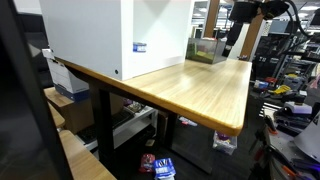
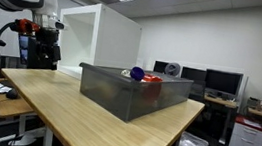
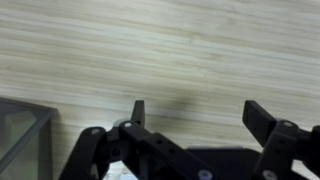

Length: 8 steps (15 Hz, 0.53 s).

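My gripper [image 3: 195, 115] is open and empty, with both black fingers spread wide above the bare wooden table [image 3: 160, 50]. In an exterior view the gripper [image 2: 41, 54] hangs over the table's far side, close to a grey bin [image 2: 133, 94]. The bin holds a blue object [image 2: 137, 74] and a red object [image 2: 152, 80]. In an exterior view the gripper [image 1: 232, 45] hangs at the table's far end, next to the bin [image 1: 208, 48]. A corner of the bin shows in the wrist view [image 3: 22, 140] at the lower left.
A large white box [image 1: 110, 35] stands on the table [image 1: 200, 90]; it also shows in the second exterior view [image 2: 100, 39]. Monitors [image 2: 215, 83] and desks stand behind. Boxes and clutter lie under and around the table [image 1: 155, 165].
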Each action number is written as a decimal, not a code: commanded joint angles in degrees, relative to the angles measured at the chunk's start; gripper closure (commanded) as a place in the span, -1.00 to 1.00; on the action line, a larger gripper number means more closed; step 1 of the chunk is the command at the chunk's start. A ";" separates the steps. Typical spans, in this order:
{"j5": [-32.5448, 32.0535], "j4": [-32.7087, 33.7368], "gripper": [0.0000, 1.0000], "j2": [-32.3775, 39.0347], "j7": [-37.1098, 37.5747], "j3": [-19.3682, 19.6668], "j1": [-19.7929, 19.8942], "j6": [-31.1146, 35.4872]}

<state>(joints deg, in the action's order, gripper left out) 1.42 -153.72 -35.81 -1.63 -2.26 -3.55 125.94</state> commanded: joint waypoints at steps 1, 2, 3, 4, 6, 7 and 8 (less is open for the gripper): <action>-0.60 -0.33 -1.00 2.05 -0.29 -0.42 -0.31 4.94; -0.54 -0.25 -1.00 2.42 -0.23 -0.45 -0.38 5.77; -0.49 -0.15 -1.00 2.89 -0.16 -0.48 -0.48 6.81; -0.40 -0.08 -1.00 3.30 -0.19 -0.47 -0.63 7.64; -0.39 -0.03 -1.00 4.06 -0.33 -0.59 -0.89 9.41; -0.37 -0.02 -1.00 4.39 -0.36 -0.68 -1.01 10.26; -0.32 0.06 -1.00 4.74 -0.41 -0.79 -1.18 10.96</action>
<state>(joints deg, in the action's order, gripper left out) 1.42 -153.74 -32.70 -1.63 -2.61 -4.12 133.72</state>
